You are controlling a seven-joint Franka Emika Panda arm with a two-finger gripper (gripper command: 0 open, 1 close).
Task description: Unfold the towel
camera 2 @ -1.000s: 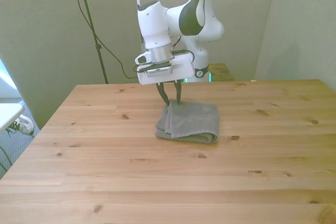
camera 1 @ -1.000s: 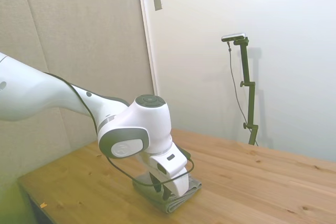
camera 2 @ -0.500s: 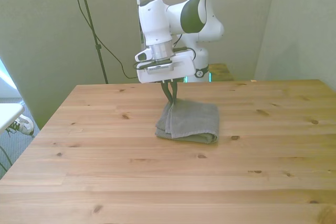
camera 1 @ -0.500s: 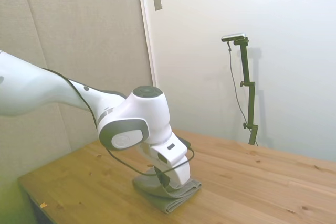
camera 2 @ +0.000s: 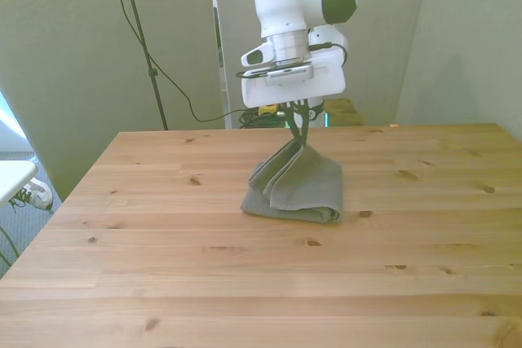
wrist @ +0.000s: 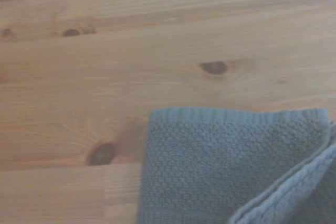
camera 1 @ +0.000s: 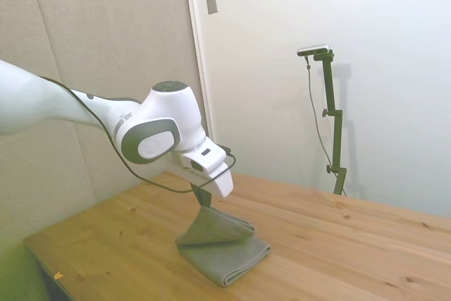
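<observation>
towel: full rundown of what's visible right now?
The towel is plain grey terry cloth with a knobbly weave and a hemmed edge, clear in the wrist view. It is still mostly folded in layers and lies on the wooden table near its middle. One top corner is pinched in the gripper, jaws shut on it, and lifted into a tent-like peak; the lower layers rest flat on the wood.
</observation>
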